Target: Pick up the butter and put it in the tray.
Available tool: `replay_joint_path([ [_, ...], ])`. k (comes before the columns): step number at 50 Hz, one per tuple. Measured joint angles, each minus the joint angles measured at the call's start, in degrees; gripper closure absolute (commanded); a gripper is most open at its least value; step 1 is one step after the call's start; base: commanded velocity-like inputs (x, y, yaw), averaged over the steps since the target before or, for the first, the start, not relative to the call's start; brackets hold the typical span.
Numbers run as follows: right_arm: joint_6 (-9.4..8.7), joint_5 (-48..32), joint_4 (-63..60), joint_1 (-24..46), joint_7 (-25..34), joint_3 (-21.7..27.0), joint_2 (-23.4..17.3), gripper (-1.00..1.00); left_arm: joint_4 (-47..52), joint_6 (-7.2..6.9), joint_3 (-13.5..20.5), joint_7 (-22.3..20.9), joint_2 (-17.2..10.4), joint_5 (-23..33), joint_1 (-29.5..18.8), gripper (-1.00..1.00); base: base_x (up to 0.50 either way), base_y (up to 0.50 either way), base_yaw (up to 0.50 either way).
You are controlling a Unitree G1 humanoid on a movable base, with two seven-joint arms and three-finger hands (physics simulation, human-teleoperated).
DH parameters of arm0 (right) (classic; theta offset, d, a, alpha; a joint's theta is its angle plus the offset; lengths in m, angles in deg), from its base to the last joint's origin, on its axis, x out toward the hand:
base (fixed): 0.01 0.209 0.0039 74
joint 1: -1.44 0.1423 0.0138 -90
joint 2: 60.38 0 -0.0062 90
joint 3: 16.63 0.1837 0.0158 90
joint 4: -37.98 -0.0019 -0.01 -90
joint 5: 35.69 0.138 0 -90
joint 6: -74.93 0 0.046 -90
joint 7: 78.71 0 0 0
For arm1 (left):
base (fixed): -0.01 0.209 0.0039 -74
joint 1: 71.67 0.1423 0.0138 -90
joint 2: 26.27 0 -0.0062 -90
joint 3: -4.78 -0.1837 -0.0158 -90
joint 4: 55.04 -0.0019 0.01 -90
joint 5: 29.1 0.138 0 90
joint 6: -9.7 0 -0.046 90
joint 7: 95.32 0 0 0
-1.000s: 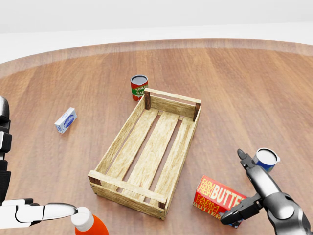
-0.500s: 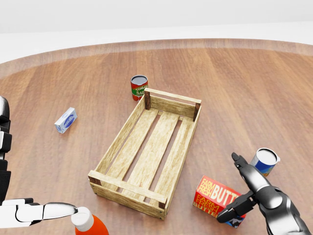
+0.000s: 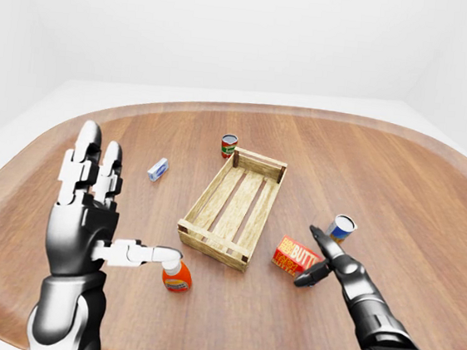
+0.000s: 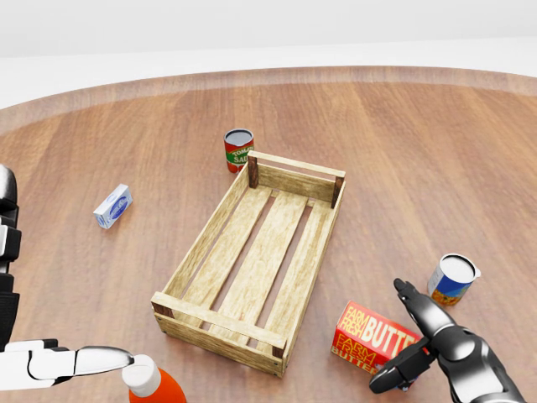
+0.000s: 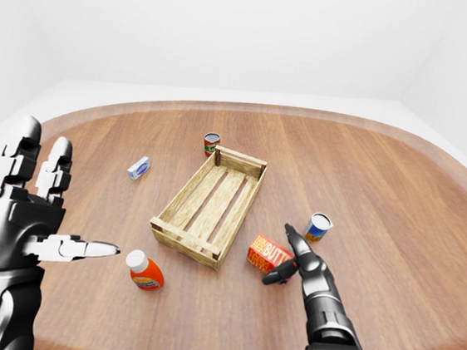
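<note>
Wooden slatted tray (image 4: 220,243) is lying beside the red rectangular butter box (image 4: 369,337); right hand (image 4: 419,340), fingers spread, is touching it; left hand (image 3: 88,210) is hanging unclenched.

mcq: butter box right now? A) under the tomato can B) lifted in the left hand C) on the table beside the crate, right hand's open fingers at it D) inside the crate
C: the butter box lies on the table by the wooden crate, with the right hand open at its right end.
</note>
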Motion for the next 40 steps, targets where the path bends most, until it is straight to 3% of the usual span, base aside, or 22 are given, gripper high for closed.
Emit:
replay_joint_path([
  [23,0.0,-1.42,2.45,0.53,-0.06,-0.28,-0.11,-1.0,-0.55,0.0,-0.24,0.24,-0.03,0.21,-0.13,-1.0,0.0,0.0,0.0],
  [24,0.0,-1.44,2.48,0.54,-0.05,-0.26,-0.11,-0.76,-0.59,0.0,-0.27,0.24,-0.02,0.23,-0.12,-1.0,0.0,0.0,0.0],
  [25,0.0,-1.5,2.53,0.52,-0.06,-0.24,-0.12,-0.07,-0.61,0.0,-0.29,0.25,-0.02,0.25,-0.12,-1.0,0.0,0.0,0.0],
  [26,0.0,-1.61,2.53,0.47,-0.03,-0.23,-0.13,-0.07,-0.65,0.0,-0.32,0.26,-0.02,0.27,-0.11,-1.0,0.0,0.0,0.0],
  [27,0.0,-1.69,2.53,0.43,0.01,-0.22,-0.14,1.0,-0.68,0.0,-0.34,0.26,-0.02,0.29,-0.11,-1.0,0.0,0.0,0.0],
  [40,0.0,-3.02,2.83,-0.06,1.22,0.03,-0.39,1.0,-0.74,0.0,-0.54,0.3,0.03,0.48,0.07,-1.0,0.0,0.0,0.0],
])
